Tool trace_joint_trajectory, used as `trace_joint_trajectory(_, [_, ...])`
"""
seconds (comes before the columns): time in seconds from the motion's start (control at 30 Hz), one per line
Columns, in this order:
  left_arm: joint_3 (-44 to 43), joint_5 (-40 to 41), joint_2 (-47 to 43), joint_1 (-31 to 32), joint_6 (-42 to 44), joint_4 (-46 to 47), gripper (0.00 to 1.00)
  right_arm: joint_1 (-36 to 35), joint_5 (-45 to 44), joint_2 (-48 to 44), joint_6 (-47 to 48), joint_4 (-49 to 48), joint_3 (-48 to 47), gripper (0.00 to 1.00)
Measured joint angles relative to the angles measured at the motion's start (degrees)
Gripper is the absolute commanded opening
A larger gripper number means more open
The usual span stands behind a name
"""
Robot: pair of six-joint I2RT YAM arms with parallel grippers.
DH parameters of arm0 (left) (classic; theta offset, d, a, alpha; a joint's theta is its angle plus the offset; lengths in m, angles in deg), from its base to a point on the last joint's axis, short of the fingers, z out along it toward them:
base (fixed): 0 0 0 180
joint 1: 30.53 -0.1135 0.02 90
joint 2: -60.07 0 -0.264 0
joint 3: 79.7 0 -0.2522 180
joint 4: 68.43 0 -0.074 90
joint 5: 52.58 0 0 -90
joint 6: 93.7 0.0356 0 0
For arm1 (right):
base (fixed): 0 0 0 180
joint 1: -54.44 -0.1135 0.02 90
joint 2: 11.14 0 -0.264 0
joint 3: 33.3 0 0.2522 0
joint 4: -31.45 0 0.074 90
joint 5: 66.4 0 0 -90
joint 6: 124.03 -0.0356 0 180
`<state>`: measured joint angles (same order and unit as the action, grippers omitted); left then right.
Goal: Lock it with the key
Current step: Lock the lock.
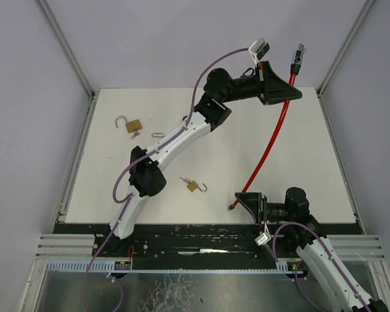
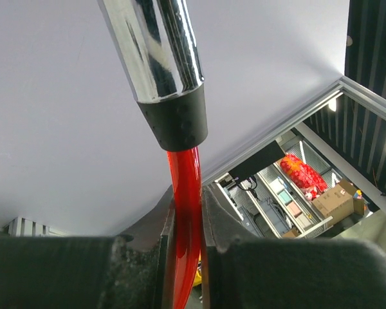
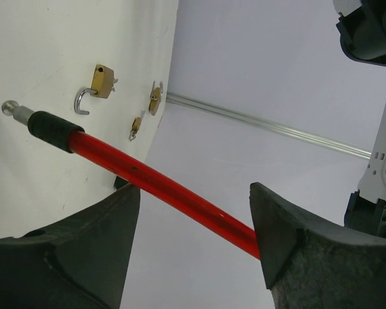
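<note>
Red cable lock [image 1: 273, 133] unfastened, ends well apart.
The left claw [image 1: 285, 89] clamps it up high; the right claw [image 3: 193, 215] stands apart around it near the pin end [image 3: 13, 108], low over the surface [image 1: 110, 182]. Locking remains.

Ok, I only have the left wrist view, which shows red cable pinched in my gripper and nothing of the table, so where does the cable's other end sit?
Observer: The cable arcs down from the left gripper to the table; its metal tip lies near the front edge, by the right gripper.
Operator: Is the right gripper holding it?
Observer: No. Its fingers stand wide apart, with the cable running between them unclamped.
Operator: Any padlocks out there?
Observer: Three, one mostly hidden behind the left arm; the other two have shackles open: the left padlock toward the far left, the middle padlock nearer the front.
</note>
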<state>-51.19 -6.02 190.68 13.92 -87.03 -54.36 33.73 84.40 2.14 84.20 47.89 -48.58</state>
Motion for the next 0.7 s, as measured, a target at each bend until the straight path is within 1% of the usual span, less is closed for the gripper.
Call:
trace_joint_trajectory(0.2, [3.9, 0.5, -2.0, -0.2, -0.8, 2.6, 0.0, -1.1, -0.9, 0.0, 0.0, -0.3, 0.1, 0.51])
trace_joint_trajectory(0.43, [5.5, 0.3, -2.8, -0.4, -1.6, 5.0, 0.0, -1.1, -1.9, 0.0, 0.0, -0.4, 0.1, 0.16])
trace_joint_trajectory(0.57, [8.0, -0.2, -3.7, -0.5, -1.5, 6.0, 0.0, -1.2, -2.6, -0.2, 0.0, 0.0, -0.1, 0.01])
trace_joint_trajectory(0.7, [11.5, -0.3, -5.1, -1.2, -1.3, 8.0, 0.0, -1.3, -3.1, -1.6, 0.0, 5.2, -2.3, 0.0])
